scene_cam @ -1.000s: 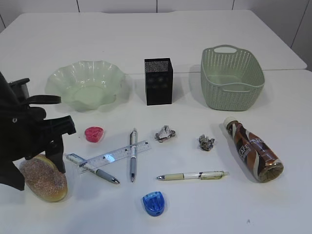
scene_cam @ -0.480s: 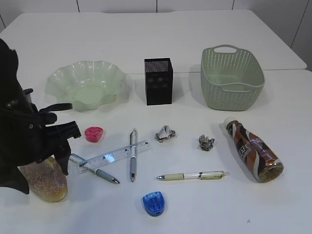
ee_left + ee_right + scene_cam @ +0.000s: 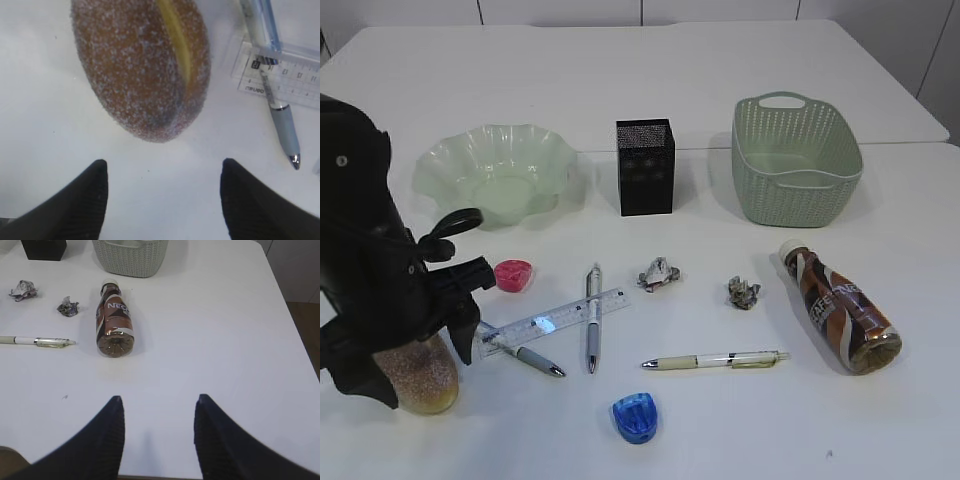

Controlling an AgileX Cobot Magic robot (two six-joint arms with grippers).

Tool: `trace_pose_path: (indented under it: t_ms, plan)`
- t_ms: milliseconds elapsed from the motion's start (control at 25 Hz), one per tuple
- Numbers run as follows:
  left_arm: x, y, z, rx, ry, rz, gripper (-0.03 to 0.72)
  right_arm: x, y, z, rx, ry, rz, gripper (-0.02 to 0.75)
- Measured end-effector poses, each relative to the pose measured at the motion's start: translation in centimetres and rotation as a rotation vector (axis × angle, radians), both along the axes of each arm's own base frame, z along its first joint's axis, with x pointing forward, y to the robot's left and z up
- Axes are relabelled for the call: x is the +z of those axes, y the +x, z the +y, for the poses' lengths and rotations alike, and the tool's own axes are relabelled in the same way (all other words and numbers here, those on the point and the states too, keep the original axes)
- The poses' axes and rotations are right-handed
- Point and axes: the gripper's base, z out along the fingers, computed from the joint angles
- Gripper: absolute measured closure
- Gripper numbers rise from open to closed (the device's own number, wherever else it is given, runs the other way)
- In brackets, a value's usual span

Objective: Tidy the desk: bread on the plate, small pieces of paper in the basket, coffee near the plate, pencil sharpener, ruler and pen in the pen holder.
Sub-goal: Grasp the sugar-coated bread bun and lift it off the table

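Note:
The bread (image 3: pixel 420 378) lies at the desk's (image 3: pixel 720 430) front left, also in the left wrist view (image 3: pixel 142 65). My left gripper (image 3: pixel 162 167) is open and empty, its tips just short of the bread. My right gripper (image 3: pixel 157 402) is open and empty over bare desk, short of the lying coffee bottle (image 3: pixel 114 320) (image 3: pixel 840 305). The plate (image 3: pixel 495 170), pen holder (image 3: pixel 645 167) and basket (image 3: pixel 795 160) stand at the back. Two paper balls (image 3: pixel 658 273) (image 3: pixel 743 292), the ruler (image 3: pixel 555 320), three pens (image 3: pixel 592 315) (image 3: pixel 525 355) (image 3: pixel 715 360), a blue sharpener (image 3: pixel 635 416) and a pink one (image 3: pixel 513 274) lie mid-desk.
My left arm hides part of the bread in the exterior view. The ruler (image 3: pixel 280 75) and a pen (image 3: pixel 280 107) lie just right of the bread. The desk's front edge (image 3: pixel 300 350) is close to my right gripper.
My left arm has swung down and to the right over the bread, covering more of it. Nothing on the desk has moved.

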Motion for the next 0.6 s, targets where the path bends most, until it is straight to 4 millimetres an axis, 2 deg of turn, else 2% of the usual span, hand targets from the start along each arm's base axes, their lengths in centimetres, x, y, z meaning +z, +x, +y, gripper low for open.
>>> trace_pose_path:
  t_ms: [200, 600]
  plan:
    - [-0.6, 0.2, 0.0, 0.02, 0.006, 0.008, 0.192, 0.0, 0.0, 0.0, 0.009, 0.0, 0.0, 0.367]
    - [-1.0, 1.3, 1.5, 0.091, 0.006, -0.007, 0.192, 0.0, 0.0, 0.0, 0.02, 0.0, 0.0, 0.367]
